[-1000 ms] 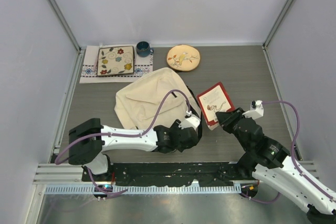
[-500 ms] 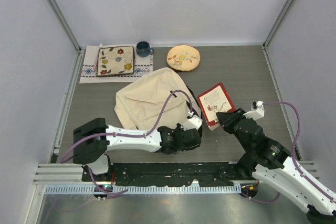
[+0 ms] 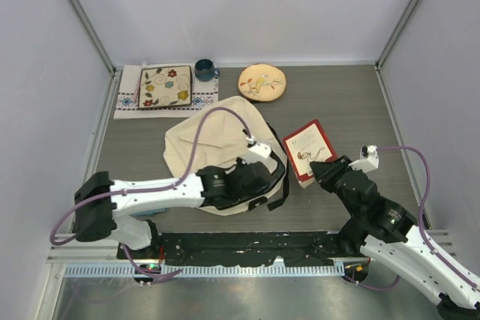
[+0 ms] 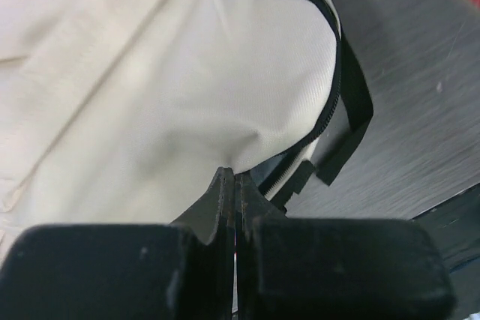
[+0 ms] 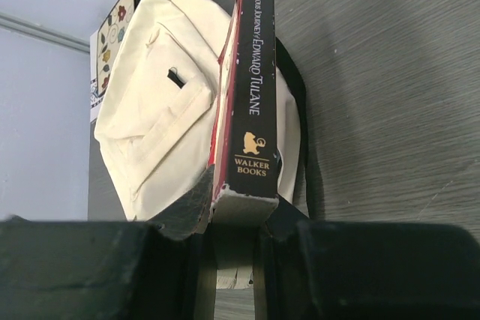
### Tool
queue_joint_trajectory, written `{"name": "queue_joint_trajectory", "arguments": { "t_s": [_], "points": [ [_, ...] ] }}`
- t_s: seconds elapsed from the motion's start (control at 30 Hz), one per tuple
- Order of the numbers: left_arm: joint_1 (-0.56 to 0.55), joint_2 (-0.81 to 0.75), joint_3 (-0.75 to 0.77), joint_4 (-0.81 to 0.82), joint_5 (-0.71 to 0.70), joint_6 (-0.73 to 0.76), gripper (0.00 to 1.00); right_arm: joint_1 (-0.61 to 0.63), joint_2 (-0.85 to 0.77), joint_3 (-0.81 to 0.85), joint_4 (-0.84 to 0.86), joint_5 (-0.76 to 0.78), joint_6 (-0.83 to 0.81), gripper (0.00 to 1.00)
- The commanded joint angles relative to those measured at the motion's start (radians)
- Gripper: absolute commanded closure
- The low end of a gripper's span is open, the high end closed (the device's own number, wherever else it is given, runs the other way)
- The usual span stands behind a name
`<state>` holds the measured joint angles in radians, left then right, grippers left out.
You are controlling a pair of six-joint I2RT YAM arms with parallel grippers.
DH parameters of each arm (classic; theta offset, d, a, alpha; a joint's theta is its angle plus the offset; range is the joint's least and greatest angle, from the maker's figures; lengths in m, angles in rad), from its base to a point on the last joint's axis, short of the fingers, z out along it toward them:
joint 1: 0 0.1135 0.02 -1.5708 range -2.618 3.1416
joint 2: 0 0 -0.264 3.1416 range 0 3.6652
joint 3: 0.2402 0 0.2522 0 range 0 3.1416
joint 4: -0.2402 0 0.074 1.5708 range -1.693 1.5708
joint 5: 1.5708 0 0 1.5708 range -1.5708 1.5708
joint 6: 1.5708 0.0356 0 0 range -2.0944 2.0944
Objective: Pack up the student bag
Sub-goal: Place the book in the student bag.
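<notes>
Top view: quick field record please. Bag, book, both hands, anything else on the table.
bag: cream backpack, lying flat, black straps at its near right side
book: red cover, just right of the backpack
left hand: shut, tips at the backpack's near edge
right hand: shut on the book's near end
far edge: floral square dish on a cloth, blue mug, round plate

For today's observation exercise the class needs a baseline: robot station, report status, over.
Left fingers shut, pinching student bag at its zipper edge. Right fingers shut on book. Bag flat on table. Between bag and book: black strap.
</notes>
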<state>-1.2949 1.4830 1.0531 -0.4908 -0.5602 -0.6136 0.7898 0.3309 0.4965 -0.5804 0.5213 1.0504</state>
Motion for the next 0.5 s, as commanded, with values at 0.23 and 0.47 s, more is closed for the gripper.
{"name": "queue_joint_trajectory", "arguments": {
  "t_s": [0.23,0.47],
  "points": [
    [0.154,-0.266,-0.007,-0.002,0.002,-0.035,1.0,-0.001,-0.029,-0.061,0.167,-0.206,0.053,0.99],
    [0.158,-0.306,0.027,-0.025,-0.029,-0.077,1.0,-0.001,-0.042,-0.134,0.265,-0.394,0.131,0.99]
  ]
}}
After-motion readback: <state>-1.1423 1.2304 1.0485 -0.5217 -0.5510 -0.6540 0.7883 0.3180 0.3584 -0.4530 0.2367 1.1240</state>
